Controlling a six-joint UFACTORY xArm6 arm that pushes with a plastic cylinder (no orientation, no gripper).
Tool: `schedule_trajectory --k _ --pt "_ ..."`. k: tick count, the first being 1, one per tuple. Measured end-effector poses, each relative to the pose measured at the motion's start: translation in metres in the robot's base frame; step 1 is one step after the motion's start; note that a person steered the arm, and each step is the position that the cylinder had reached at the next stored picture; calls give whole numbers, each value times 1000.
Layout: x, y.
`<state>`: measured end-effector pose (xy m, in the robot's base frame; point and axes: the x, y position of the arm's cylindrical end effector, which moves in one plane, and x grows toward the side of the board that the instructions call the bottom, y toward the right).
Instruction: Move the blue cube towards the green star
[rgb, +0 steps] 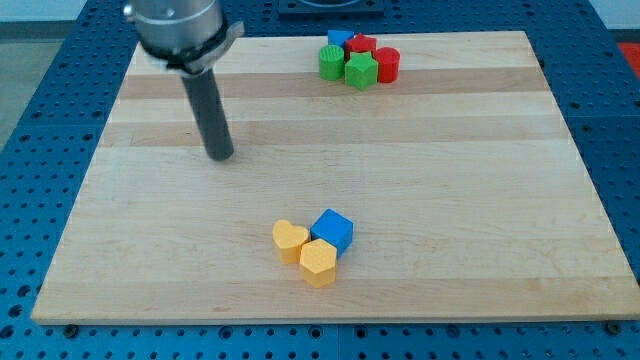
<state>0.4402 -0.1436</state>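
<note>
The blue cube (333, 230) sits on the wooden board near the view's bottom centre, touching a yellow heart (290, 240) on its left and a yellow hexagon block (318, 262) below it. The green star (361, 69) lies in a cluster at the view's top, right of centre. My tip (221, 156) rests on the board at the upper left, well apart from the blue cube, up and to its left.
The top cluster also holds a green cylinder (329, 62), a blue block (340, 39), a red block (362, 45) and a red cylinder (387, 63). The board (480, 200) lies on a blue perforated table.
</note>
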Motion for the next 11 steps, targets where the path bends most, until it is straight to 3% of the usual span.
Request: schedule_trajectory --k 3,4,7,9,11 --pt "152 -2" --pt "179 23" --pt "171 153" --pt "149 145" --pt "150 79"
